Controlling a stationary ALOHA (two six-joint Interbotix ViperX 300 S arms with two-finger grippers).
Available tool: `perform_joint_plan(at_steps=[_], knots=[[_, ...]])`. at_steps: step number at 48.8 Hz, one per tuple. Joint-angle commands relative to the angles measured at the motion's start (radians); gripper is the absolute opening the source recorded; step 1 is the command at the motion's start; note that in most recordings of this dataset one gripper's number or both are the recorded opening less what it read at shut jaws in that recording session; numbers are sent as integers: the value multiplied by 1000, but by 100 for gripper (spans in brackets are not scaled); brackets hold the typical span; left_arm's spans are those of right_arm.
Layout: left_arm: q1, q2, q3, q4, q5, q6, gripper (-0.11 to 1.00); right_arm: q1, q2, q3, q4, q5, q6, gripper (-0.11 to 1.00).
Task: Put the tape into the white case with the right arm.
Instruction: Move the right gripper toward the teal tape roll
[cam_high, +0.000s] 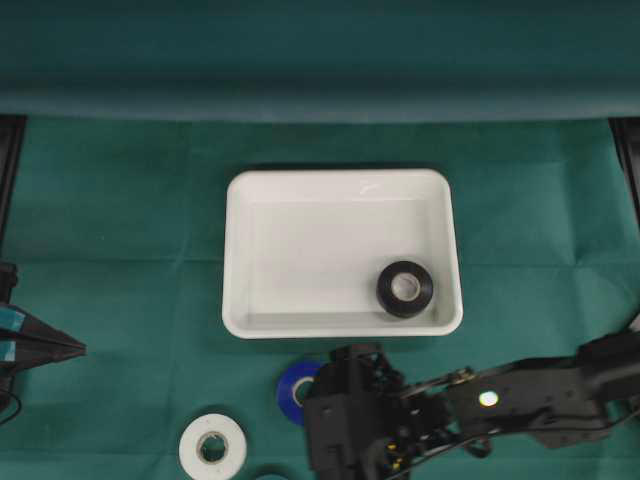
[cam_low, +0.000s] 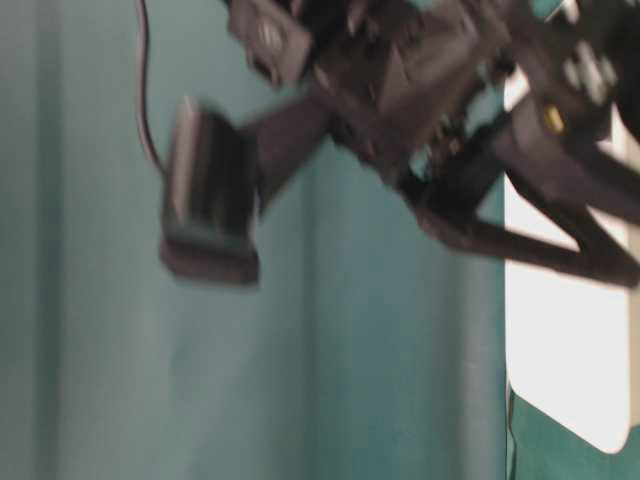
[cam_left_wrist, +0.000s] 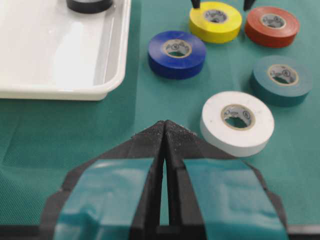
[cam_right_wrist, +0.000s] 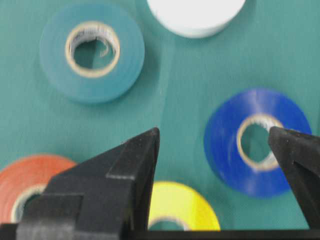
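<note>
The white case (cam_high: 340, 190) lies mid-table with a black tape roll (cam_high: 405, 288) in its near right corner. My right arm (cam_high: 520, 395) reaches in from the right, in front of the case. Its gripper (cam_right_wrist: 215, 137) is open above the loose rolls, and a yellow tape roll (cam_right_wrist: 182, 210) sits between and below its fingers. In the left wrist view those fingertips (cam_left_wrist: 195, 4) flank the yellow roll (cam_left_wrist: 215, 21) without gripping it. A blue roll (cam_right_wrist: 257, 140) lies just beside the right finger. My left gripper (cam_left_wrist: 165, 125) is shut and empty at the far left.
Red (cam_left_wrist: 272, 25), teal (cam_left_wrist: 281, 79), white (cam_left_wrist: 237, 122) and blue (cam_left_wrist: 176, 54) rolls lie on the green cloth near the case's front rim (cam_left_wrist: 50, 92). The table-level view is blurred, with the arm close up.
</note>
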Motion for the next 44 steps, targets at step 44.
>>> perform_joint_plan(at_steps=[44], knots=[[3,6,-6,0,-6,0,0,54,189,-314,35,167,0,61]])
